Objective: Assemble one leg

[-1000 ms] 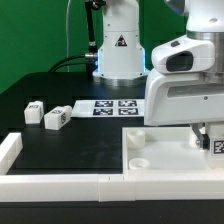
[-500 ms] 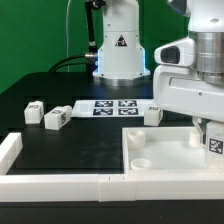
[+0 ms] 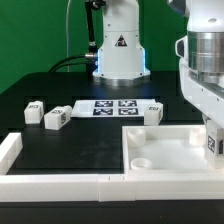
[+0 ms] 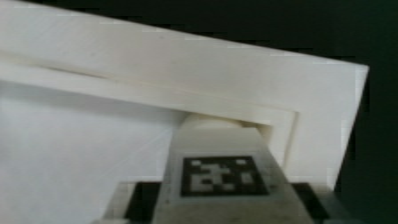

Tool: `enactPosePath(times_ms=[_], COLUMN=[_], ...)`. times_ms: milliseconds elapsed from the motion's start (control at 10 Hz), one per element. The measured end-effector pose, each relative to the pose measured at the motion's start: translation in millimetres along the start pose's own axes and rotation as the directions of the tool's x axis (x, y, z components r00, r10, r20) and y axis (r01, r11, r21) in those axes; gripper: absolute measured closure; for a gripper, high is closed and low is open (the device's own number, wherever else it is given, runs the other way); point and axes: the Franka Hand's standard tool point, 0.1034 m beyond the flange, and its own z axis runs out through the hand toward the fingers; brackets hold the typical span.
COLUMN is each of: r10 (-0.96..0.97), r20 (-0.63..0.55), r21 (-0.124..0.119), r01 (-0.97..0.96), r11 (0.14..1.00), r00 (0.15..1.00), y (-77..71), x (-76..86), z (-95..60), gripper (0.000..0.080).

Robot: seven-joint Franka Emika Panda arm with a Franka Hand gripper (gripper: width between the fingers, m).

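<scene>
Four small white chunky plastic legs, each bearing a black-and-white square tag, show on a black table (image 3: 70,140). One leg (image 3: 213,143) hangs in the robot arm's two-finger gripper (image 3: 212,148) at the exterior view's right edge, at the near right corner of the big flat white square panel (image 3: 165,150) with round sockets; the wrist view shows this leg (image 4: 224,165) tag-up between the dark fingers, clamped on both sides, over the panel's raised corner (image 4: 267,105). Whether the block touches the panel cannot be told. A second leg (image 3: 153,113) stands just behind the panel's back edge. Two more legs (image 3: 33,112) (image 3: 55,120) sit close together, well apart from the panel, at the exterior view's left. Between them and the second leg lies the thin white marker board (image 3: 108,108). White rails (image 3: 60,183) border the near edge of the table.
</scene>
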Motion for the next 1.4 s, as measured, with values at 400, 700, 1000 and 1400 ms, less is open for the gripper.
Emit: enactPosePath(times_ms=[400,700,1000,1400], r10=[-0.064,-0.417,-0.744,-0.954], r20=[0.001,0.002,0.004,0.006], r21=[0.001,-0.002,-0.001,-0.012], r01=[0.064,0.417,0.744,0.954], r11=[0.998,0.909,0.668,0.299], r00=[0.998,0.909,0.668,0.299], y=[0.9,3.3,3.2,3.7], x=[-2.4,-7.1,-4.4,1.3], z=[2.7,3.1,2.8,4.5], gripper=[0.0172,0.0151,0.0150,0.0150])
